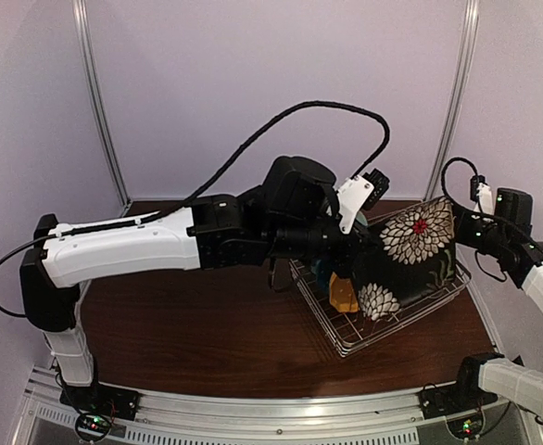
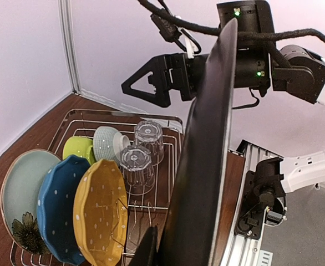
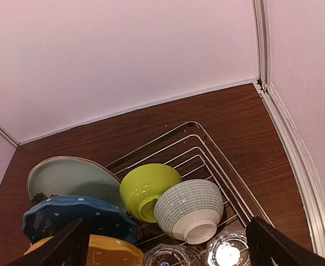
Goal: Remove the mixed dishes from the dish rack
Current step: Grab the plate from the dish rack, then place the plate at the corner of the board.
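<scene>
My left gripper (image 2: 162,246) is shut on the edge of the black floral square plate (image 1: 418,236). It holds the plate tilted over the right part of the silver wire dish rack (image 1: 364,334). In the left wrist view the plate (image 2: 207,166) shows edge-on. Still in the rack (image 2: 123,116) are a pale teal plate (image 2: 21,183), a blue dotted plate (image 2: 54,213), an orange dotted plate (image 2: 98,213), a yellow-green bowl (image 2: 76,148), a white bowl (image 2: 108,143) and two clear glasses (image 2: 136,166). My right gripper (image 3: 167,233) is open and empty above the bowls (image 3: 187,208).
The rack sits on a dark wood table (image 1: 207,324) at the right, close to the back corner walls (image 3: 151,55). The right arm (image 1: 508,232) reaches in behind the black plate. A metal rail (image 1: 253,403) runs along the near edge.
</scene>
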Controlling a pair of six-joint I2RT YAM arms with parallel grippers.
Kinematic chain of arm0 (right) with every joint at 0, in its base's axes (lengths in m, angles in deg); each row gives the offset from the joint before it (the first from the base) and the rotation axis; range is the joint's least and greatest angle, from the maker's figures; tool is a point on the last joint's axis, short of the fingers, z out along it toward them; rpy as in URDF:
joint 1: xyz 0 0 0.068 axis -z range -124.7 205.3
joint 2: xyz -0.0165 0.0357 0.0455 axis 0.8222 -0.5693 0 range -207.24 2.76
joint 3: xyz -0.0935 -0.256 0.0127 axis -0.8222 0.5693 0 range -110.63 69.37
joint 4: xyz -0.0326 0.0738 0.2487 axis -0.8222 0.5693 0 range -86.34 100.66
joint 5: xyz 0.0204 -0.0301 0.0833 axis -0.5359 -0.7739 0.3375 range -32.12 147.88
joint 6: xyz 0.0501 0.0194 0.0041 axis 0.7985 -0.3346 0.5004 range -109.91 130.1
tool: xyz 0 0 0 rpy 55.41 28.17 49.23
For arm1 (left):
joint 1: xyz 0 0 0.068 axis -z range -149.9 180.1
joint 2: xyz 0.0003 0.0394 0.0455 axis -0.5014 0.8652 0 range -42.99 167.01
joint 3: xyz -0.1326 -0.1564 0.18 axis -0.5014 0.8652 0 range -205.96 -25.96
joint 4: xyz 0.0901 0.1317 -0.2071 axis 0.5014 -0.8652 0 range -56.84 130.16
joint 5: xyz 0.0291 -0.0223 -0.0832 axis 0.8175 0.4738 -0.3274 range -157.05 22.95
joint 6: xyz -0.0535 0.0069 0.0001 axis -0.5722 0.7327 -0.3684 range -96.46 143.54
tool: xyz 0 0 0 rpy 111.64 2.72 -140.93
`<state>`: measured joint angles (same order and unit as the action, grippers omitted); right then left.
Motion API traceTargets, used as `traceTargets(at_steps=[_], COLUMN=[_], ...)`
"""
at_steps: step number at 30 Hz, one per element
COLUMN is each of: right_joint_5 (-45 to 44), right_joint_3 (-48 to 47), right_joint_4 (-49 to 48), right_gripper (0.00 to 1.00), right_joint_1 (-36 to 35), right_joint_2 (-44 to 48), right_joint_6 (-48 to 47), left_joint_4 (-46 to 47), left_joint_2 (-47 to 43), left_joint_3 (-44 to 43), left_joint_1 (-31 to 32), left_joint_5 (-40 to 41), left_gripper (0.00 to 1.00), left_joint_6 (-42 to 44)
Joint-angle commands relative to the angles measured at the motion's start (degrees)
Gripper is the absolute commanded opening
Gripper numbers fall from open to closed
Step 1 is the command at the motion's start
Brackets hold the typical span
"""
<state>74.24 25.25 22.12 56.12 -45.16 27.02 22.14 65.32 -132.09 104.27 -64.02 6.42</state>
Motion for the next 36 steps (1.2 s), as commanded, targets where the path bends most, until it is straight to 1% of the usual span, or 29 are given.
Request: traceTargets(at_steps=[1,8,12,16,20,27,36], right_joint_5=[-2.9,-2.7,-2.1,-1.8,-0.7,0.9,2.7], right_joint_3=[-2.9,-3.5,-3.4,-3.0,-2.5,-1.9,-1.0], right_joint_4=[1.9,2.2,2.0,1.6,1.0,-0.2,-1.3], right_gripper=[1.0,1.0,1.0,1.0,1.0,1.0,1.0], right_joint_1=[0.7,0.9,0.9,0.9,0.9,0.9,0.9], right_joint_2=[1.5,2.3,2.1,2.0,1.8,1.3,1.3], right_joint_6=[0.5,0.8,0.8,1.0,1.3,2.2,2.3], left_joint_4=[11.3,12.7,12.6,13.9,14.5,17.5,28.7], left_joint_2=[-5.2,-9.9,-13.0,-16.9,-20.5,-26.1,-28.6], left_joint_3=[0.0,3.9,5.8,8.7,11.0,19.1,33.5], left_joint_1=[-0.7,-4.4,-8.6,-13.7,-19.0,-29.7,-44.1], left_joint_5=[1.6,1.8,-1.1,-6.1,-9.4,-11.0,-18.0], left_gripper=[0.0,0.0,0.0,0.0,0.0,0.0,0.0], left_joint_6=[-0.8,-1.9,-3.4,-6.1,-9.0,-16.0,-29.6])
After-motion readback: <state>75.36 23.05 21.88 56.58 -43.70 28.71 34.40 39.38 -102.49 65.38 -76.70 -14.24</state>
